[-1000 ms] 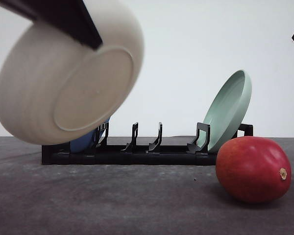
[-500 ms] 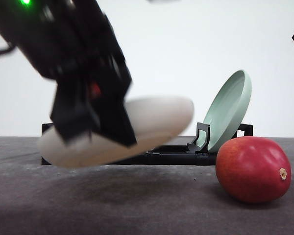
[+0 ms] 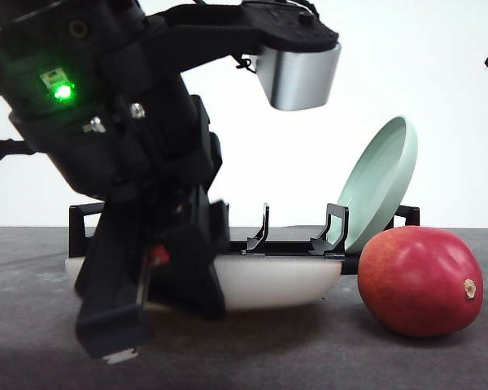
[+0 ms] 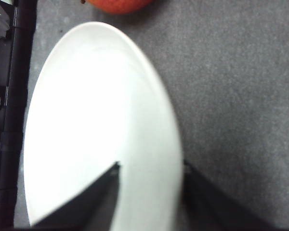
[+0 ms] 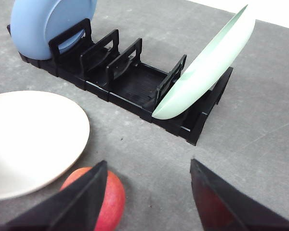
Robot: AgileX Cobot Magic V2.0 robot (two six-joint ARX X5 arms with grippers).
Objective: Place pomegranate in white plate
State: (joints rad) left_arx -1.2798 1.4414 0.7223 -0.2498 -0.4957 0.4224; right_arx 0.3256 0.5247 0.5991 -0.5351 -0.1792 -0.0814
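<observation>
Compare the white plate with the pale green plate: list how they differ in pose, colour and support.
Pose: the white plate lies slightly tilted, while the pale green plate stands tilted on edge.
Colour: the white plate is off-white; the green plate is pale mint.
Support: the white plate rests on the grey table with the left gripper at its rim; the green plate leans in the black rack.
Both are round and shallow.

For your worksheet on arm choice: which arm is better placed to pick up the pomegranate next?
Right. Its open gripper hovers by the pomegranate, while the left gripper is still at the white plate's rim.
</observation>
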